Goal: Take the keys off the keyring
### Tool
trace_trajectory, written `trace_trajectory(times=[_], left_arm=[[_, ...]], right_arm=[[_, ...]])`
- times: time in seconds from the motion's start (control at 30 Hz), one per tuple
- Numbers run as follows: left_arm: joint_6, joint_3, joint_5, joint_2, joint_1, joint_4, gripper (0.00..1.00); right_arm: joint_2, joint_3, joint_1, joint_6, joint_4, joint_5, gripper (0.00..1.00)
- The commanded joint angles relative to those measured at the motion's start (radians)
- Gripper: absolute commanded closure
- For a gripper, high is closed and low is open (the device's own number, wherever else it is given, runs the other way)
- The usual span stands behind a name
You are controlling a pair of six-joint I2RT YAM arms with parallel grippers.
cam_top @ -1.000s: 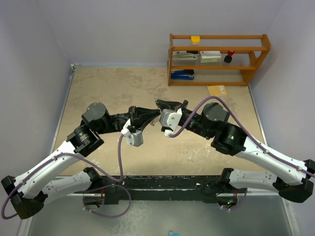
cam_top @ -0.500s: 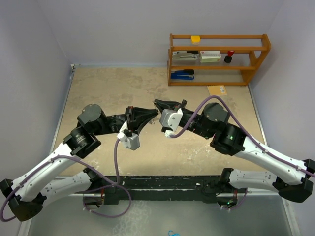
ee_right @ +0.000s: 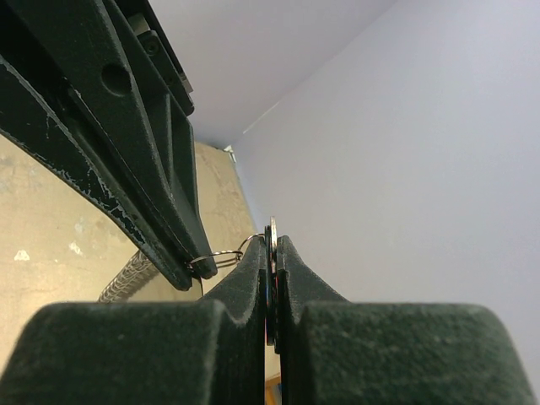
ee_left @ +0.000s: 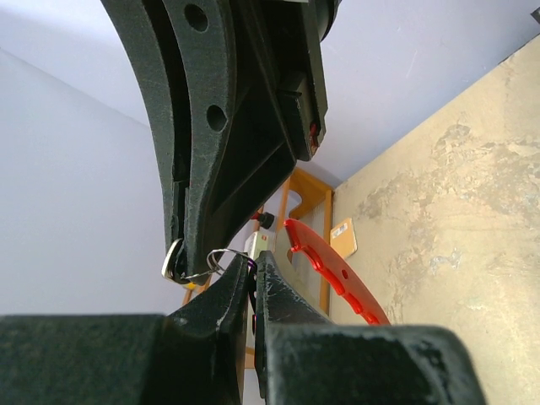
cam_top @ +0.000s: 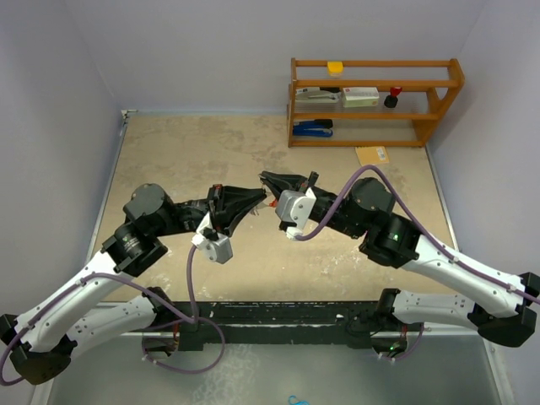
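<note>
Both arms meet in mid-air above the middle of the beige tabletop point(cam_top: 186, 152). The right tool point(ee_right: 272, 251) is pinched fully together on a small flat silver metal key point(ee_left: 174, 260), which is clamped at its tip. The left tool point(ee_left: 256, 274) is closed to a hairline gap and grips a thin silver wire loop point(ee_left: 221, 256) that links to the key. The keyring point(ee_left: 333, 272), a red crescent strip joined to a silvery ridged arc, sits just beside the left tool's tip, raised off the tabletop.

free: table point(cam_top: 186, 152) far-left, near edge | blocked: shelf point(cam_top: 375, 101) far-right | centre: left gripper point(cam_top: 257, 200), right gripper point(cam_top: 268, 179) tip-to-tip
</note>
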Motion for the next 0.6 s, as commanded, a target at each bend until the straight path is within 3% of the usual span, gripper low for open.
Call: trace_trajectory(times=[0.0,0.1,0.37,0.57], left_arm=[[-0.022,0.029,0.289,-0.048,-0.05,-0.061,1.0],[-0.012,0.013,0.259,-0.082,-0.05,-0.049,1.0],[-0.075,-0.099,0.159,-0.204,-0.05,0.175,1.0],[-0.119,-0.108,0.152,-0.198,-0.05,0.243,1.0]], right_arm=[[-0.018,0.017,-0.06,-0.072,0.175,0.267,1.0],[-0.022,0.019,-0.06,-0.079,0.178,0.268,1.0],[-0.031,0.02,-0.06,-0.083,0.183,0.259,1.0],[-0.034,0.015,-0.06,-0.08,0.185,0.261,1.0]])
